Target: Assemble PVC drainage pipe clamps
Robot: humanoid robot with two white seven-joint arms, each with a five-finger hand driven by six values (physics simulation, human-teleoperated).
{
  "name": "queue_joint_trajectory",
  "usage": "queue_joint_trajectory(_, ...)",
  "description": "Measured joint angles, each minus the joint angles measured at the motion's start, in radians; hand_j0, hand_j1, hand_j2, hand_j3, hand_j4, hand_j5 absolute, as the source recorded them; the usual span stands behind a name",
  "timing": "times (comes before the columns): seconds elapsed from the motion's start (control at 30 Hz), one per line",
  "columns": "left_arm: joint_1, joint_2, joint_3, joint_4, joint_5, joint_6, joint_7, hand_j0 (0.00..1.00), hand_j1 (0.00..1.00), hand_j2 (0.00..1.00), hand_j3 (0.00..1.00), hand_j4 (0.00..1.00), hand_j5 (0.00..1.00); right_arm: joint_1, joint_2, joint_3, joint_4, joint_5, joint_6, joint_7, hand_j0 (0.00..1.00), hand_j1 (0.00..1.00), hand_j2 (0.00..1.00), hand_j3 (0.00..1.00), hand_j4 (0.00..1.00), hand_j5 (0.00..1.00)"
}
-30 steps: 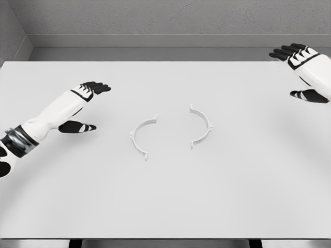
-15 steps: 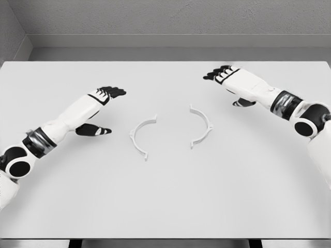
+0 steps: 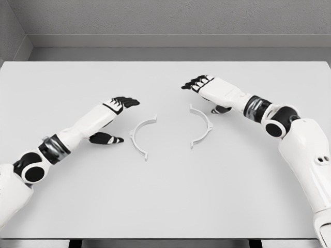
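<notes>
Both clamp halves lie flat on the table (image 3: pixel 165 206), near its middle, apart from each other w/ their hollow sides facing inward; left half (image 3: pixel 140 135) just left of the gap, right half (image 3: pixel 202 125) just right of it, neither one gripped yet. My left hand (image 3: pixel 116 116) hovers just left of the left half, fingers spread, thumb low, holding nothing; my right hand (image 3: pixel 207 90) sits just beyond & above the right half, also released & empty. Step in hand, as I judge it: the reach-in. To do it well I'd pinch each arc at mid-curve, not at the end tabs; keep both flat on the table; line up tabs before pushing them together; thin rings may skid, so go slow.
</notes>
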Motion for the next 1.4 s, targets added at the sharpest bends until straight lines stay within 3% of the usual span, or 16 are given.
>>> queue_joint_trajectory(0.27,0.0,-0.019,-0.027,-0.004,-0.016,0.0,0.0,1.0,1.0,1.0,1.0,1.0,1.0,0.02,-0.002,0.014,-0.005,0.01,0.002,-0.007,1.0,1.0,1.0,1.0,1.0,1.0)
queue_joint_trajectory(0.73,0.012,-0.091,-0.036,-0.015,-0.05,0.0,0.0,1.0,1.0,1.0,1.0,1.0,1.0,0.037,-0.064,-0.008,-0.092,-0.001,0.0,0.0,1.0,1.0,1.0,1.0,1.0,1.0)
queue_joint_trajectory(1.07,0.017,-0.141,-0.038,-0.033,-0.086,0.0,0.0,1.0,1.0,1.0,1.0,1.0,1.0,0.066,-0.071,0.001,-0.142,0.001,0.0,0.002,1.0,1.0,1.0,1.0,1.0,1.0)
queue_joint_trajectory(1.4,0.015,-0.124,-0.027,-0.031,-0.087,0.0,0.0,1.0,1.0,1.0,1.0,1.0,1.0,0.071,-0.065,0.013,-0.148,0.003,0.0,0.015,1.0,1.0,1.0,1.0,1.0,1.0)
